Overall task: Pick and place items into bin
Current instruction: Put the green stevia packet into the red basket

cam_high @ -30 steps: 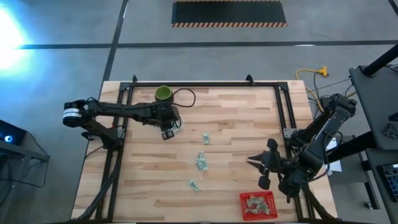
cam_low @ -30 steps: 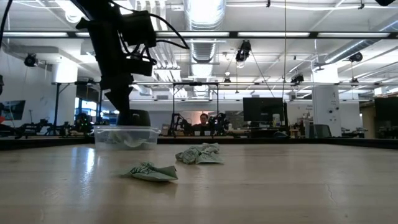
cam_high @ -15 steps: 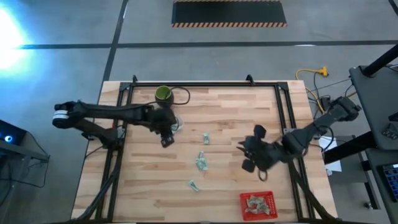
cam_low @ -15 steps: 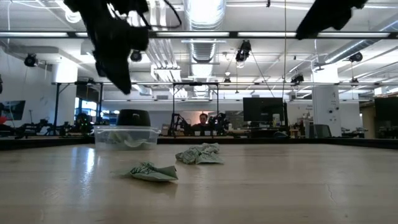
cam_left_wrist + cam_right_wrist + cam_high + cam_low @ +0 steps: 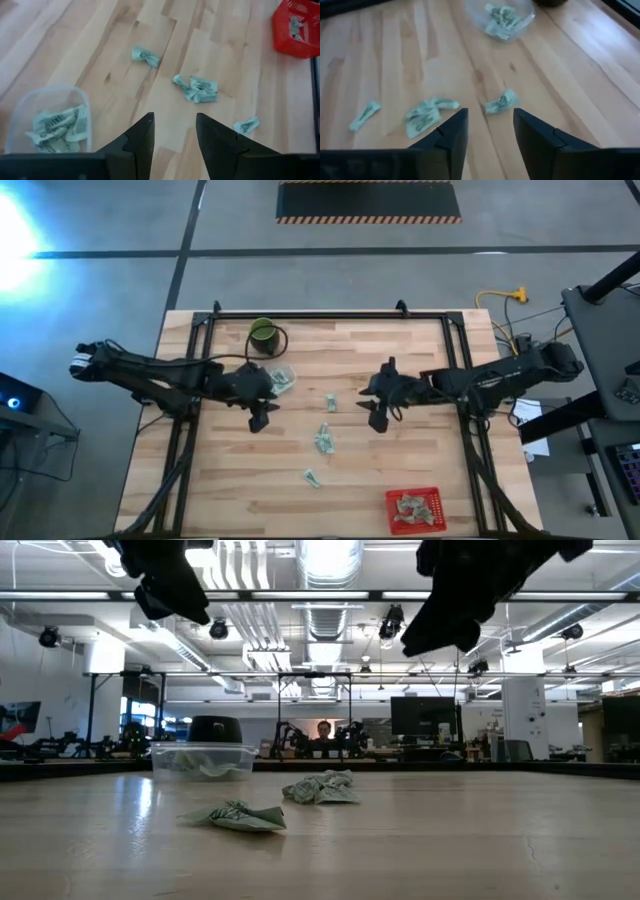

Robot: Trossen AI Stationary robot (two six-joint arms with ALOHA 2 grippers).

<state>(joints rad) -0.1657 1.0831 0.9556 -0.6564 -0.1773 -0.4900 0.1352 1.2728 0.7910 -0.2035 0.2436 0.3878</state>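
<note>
lying loose on the wooden table [image 5: 400,470] are three lots of packets: one [image 5: 330,402] near the middle, a small clump [image 5: 324,440] below it, one more [image 5: 312,477] toward the near edge. others sit in the clear tub [image 5: 282,378] and the red bin [image 5: 414,510]. they look light, soft and crinkly; pinching across the body seems best. the left gripper [image 5: 262,414] and right gripper [image 5: 377,406] hover either side, both with fingers apart and empty.

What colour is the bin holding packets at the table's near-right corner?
Red bin, a mesh-sided basket; clearest in the high view.
</note>
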